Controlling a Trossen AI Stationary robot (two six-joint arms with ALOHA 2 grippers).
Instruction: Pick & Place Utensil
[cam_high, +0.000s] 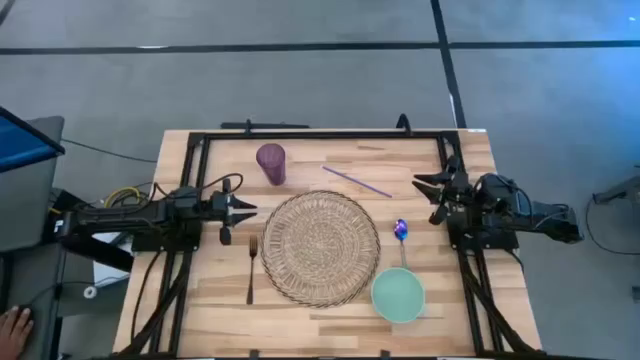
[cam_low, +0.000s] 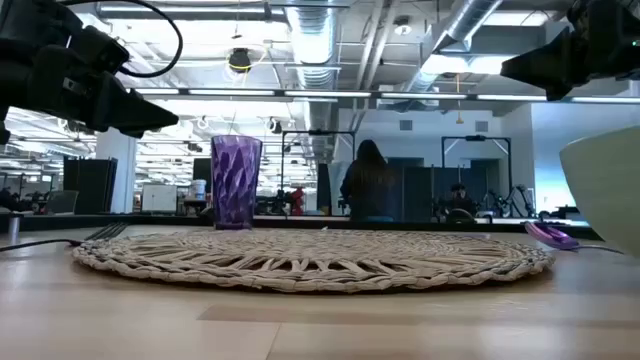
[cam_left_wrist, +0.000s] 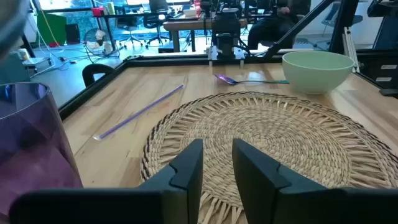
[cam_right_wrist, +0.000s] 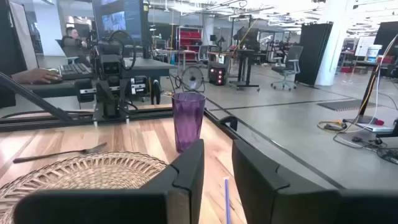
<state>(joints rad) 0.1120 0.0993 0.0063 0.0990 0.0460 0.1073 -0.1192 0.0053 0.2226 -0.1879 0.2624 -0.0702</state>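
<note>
A dark fork lies flat on the table just left of the round woven placemat. A spoon with a purple-blue bowl lies right of the mat, above a mint green bowl. A purple cup stands upright near the far edge, and a thin purple straw lies to its right. My left gripper hovers open at the mat's left side, above the fork's tines end. My right gripper hovers open at the table's right side, beyond the spoon. The left points toward the mat, the right toward the straw and cup.
A black frame runs along the table's far edge and sides. In the left wrist view the cup stands close beside the fingers. A person's hand shows off the table's near left; another person stands in the room behind.
</note>
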